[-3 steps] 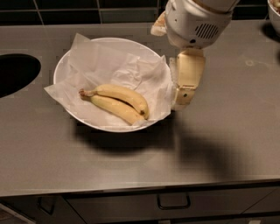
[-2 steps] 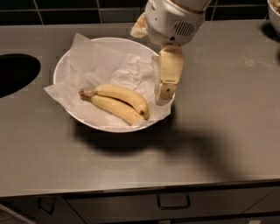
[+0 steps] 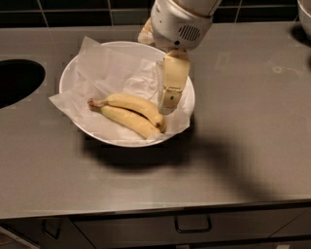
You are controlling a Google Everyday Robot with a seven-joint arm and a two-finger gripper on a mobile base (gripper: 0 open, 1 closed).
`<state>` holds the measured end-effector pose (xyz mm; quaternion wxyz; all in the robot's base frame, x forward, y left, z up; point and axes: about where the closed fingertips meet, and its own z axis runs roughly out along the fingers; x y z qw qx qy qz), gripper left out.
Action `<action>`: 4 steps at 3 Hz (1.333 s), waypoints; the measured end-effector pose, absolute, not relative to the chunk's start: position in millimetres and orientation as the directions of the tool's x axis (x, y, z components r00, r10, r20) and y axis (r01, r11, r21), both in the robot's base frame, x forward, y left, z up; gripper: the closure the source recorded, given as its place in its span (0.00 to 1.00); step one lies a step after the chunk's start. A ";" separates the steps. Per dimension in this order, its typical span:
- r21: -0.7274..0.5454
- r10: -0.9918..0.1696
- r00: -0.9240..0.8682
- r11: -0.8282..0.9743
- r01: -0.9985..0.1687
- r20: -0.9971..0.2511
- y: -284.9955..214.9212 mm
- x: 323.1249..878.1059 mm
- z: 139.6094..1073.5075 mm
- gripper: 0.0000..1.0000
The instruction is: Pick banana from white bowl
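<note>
The white bowl (image 3: 87,131) sits on the grey counter, left of centre, lined with crumpled white paper (image 3: 112,73). A pair of joined yellow bananas (image 3: 129,114) lies in it, stems to the left, tips to the lower right. My gripper (image 3: 167,104) hangs down from the white arm (image 3: 180,22) over the bowl's right half, its tip just above the right end of the bananas. It holds nothing.
A dark round opening (image 3: 17,80) is cut into the counter at the far left. A white object (image 3: 306,14) shows at the top right corner. A dark tiled wall runs along the back. A drawer with a handle (image 3: 193,224) lies below the counter's front edge.
My arm and gripper have moved left, from beside the bowl's right rim to over the bowl near the bananas' right end. The bananas and bowl have not moved.
</note>
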<state>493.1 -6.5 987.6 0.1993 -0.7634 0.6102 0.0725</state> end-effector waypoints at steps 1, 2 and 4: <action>-0.150 -0.905 0.131 -0.076 -0.986 -0.405 0.0 512.2 964.3 0.00; -0.103 -0.906 0.019 0.027 -0.994 -0.423 2.2 524.2 946.2 0.00; -0.092 -0.907 -0.002 0.045 -0.995 -0.422 8.1 529.1 934.8 0.00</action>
